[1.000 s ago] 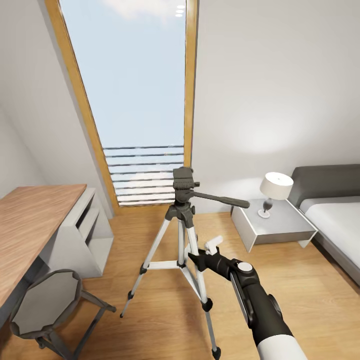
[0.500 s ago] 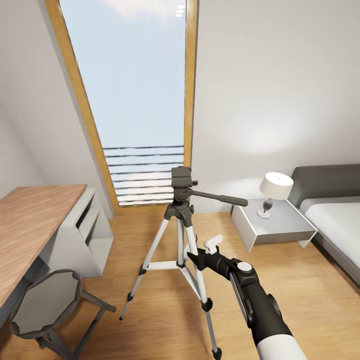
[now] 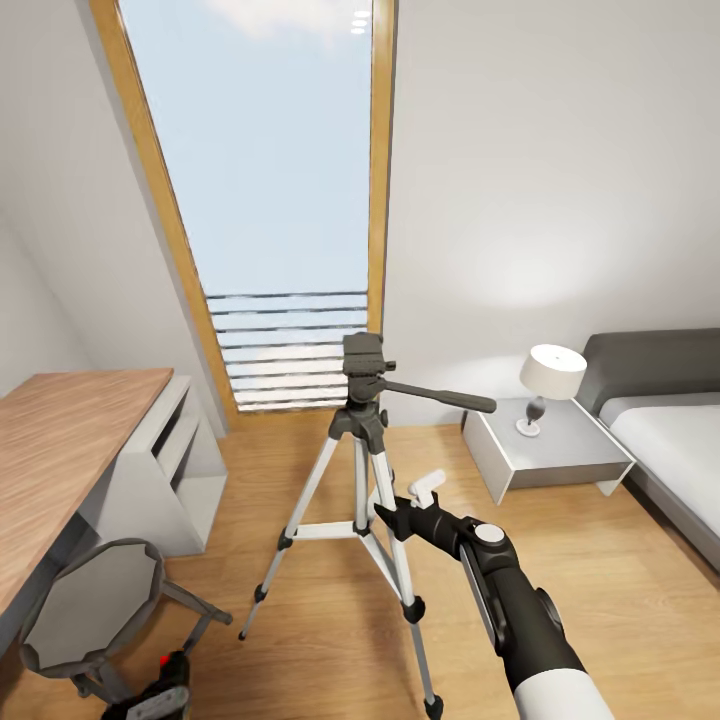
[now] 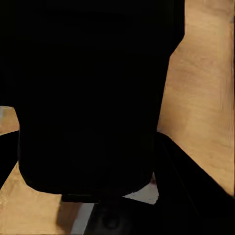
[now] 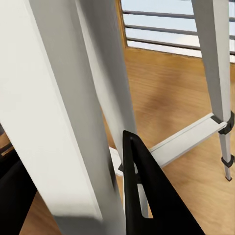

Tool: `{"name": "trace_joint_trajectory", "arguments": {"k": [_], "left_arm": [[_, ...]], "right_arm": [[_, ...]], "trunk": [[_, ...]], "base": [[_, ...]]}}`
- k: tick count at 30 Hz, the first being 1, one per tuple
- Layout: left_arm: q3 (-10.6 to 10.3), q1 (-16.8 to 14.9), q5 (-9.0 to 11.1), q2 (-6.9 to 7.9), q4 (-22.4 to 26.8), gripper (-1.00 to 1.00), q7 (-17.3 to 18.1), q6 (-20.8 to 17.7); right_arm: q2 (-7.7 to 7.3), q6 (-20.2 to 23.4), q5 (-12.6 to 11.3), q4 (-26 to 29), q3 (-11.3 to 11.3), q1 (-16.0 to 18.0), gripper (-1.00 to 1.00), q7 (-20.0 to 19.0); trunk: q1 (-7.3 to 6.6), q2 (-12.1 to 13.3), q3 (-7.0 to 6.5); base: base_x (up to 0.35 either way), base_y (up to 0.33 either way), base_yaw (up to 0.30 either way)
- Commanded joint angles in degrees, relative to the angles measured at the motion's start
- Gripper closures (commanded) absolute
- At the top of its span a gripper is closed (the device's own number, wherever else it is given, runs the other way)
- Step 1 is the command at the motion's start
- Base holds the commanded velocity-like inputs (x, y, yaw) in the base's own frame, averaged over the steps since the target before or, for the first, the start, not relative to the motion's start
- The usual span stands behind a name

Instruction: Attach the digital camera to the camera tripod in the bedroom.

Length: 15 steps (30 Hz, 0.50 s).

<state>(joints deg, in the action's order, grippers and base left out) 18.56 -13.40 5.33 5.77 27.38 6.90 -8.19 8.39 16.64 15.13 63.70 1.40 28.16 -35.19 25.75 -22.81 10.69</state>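
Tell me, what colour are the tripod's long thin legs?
The tall tripod's thin metal legs are silver, with black joints and feet, best seen in the head view.

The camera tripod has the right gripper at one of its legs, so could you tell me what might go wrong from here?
1. The right gripper sits against a leg of the camera tripod; a sideways tug could tip the tall, narrow stand.
2. The digital camera is low, near the stool, far below the tripod head; lifting it could knock the stool.

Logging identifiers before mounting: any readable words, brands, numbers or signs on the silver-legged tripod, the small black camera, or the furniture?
None readable.
Silver-legged tripod with black head: no lettering visible.
Small black camera with red button: no legible text.
Wooden desk, white nightstand, lamp: unmarked.
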Motion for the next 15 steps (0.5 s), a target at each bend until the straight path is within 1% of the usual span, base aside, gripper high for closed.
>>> {"name": "trace_joint_trajectory", "arguments": {"k": [1,2,5,6,9,10,13,14,15], "left_arm": [[0.3,0.02,-0.93,0.29,2.37,1.0,0.39,-3.98],[0.34,0.01,-3.14,0.67,9.4,1.0,0.46,-11.08],[0.32,0.0,-5.51,0.79,20.75,1.0,0.54,-21.49],[0.25,-0.01,-6.43,0.55,28.27,1.0,0.66,-27.83],[-0.26,-0.21,-7.19,-0.27,38.48,1.0,0.81,-35.79],[-0.96,-0.39,-7.49,-1.15,43.61,1.0,0.83,-40.02],[-2.42,-0.54,-7.81,-2.6,48.17,1.0,0.79,-44.97],[-3.49,-0.75,-7.9,-3.35,49.86,1.0,0.77,-47.17],[-4.02,-0.9,-7.95,-3.64,50.46,1.0,0.75,-47.97]], "right_arm": [[0.05,0.26,0.6,0.04,0.18,0.04,1.0,-0.41],[0.08,0.25,0.6,0.0,0.18,-0.01,1.0,-0.41],[0.08,0.25,0.6,-0.03,0.18,-0.01,1.0,-0.41],[0.07,0.24,0.6,-0.05,0.18,0.01,1.0,-0.41],[0.06,0.24,0.58,-0.06,0.18,0.01,1.0,-0.41],[0.06,0.24,0.57,-0.06,0.18,0.0,1.0,-0.41],[0.06,0.24,0.59,-0.06,0.18,0.0,1.0,-0.41],[0.05,0.24,0.59,-0.1,0.18,-0.01,1.0,-0.41],[0.05,0.24,0.59,-0.13,0.18,0.01,1.0,-0.42]], "trunk": [[0.04,-0.11,0.13],[0.04,-0.11,0.13],[0.04,-0.11,0.13],[0.04,-0.11,0.13],[0.04,-0.11,0.13],[0.04,-0.11,0.13],[0.04,-0.11,0.13],[0.04,-0.11,0.13],[0.04,-0.11,0.13]], "base": [[0.0,0.0,0.0],[0.0,0.0,0.0],[0.0,0.0,0.0],[0.0,0.0,0.0],[0.0,0.0,0.0],[0.0,0.0,0.0],[0.0,0.0,0.0],[0.0,0.0,0.0],[0.0,0.0,0.0]]}}
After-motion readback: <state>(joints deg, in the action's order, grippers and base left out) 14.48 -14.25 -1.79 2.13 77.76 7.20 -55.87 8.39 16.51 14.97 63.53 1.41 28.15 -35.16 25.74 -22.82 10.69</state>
